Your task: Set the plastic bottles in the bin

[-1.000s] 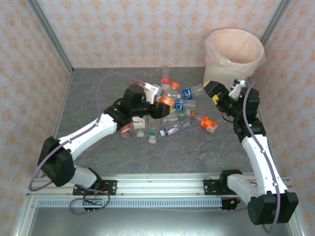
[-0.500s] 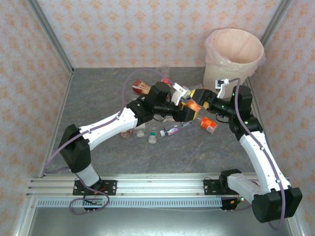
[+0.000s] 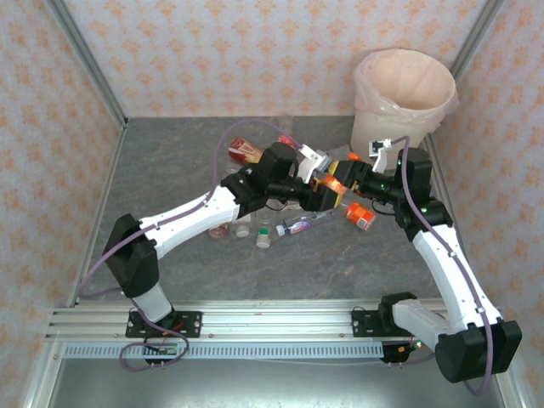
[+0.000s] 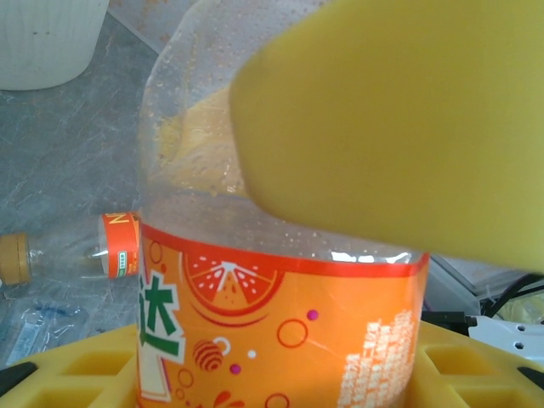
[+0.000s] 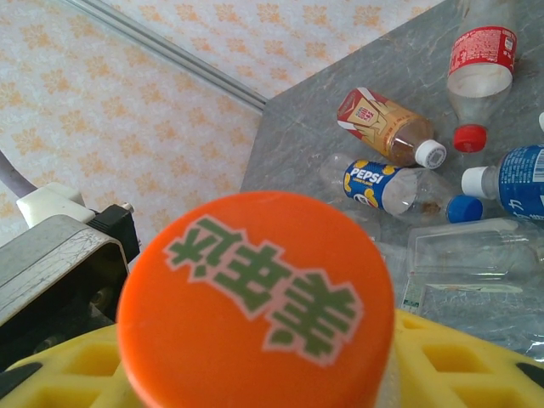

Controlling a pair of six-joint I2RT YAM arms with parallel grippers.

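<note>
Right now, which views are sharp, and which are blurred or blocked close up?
Top external: evenly lit, sharp. Left wrist: a blurred yellow finger pad partly covers the orange-label bottle. Right wrist: the orange cap looms large; the Pepsi bottle behind is sharp.

Bright even light, soft shadows, wrist-cam foregrounds blurred w/ closeness

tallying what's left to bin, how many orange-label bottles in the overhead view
2. Held orange bottle in the left fingers; loose orange bottle on the table near the bin. Others may hide under the arms.
</note>
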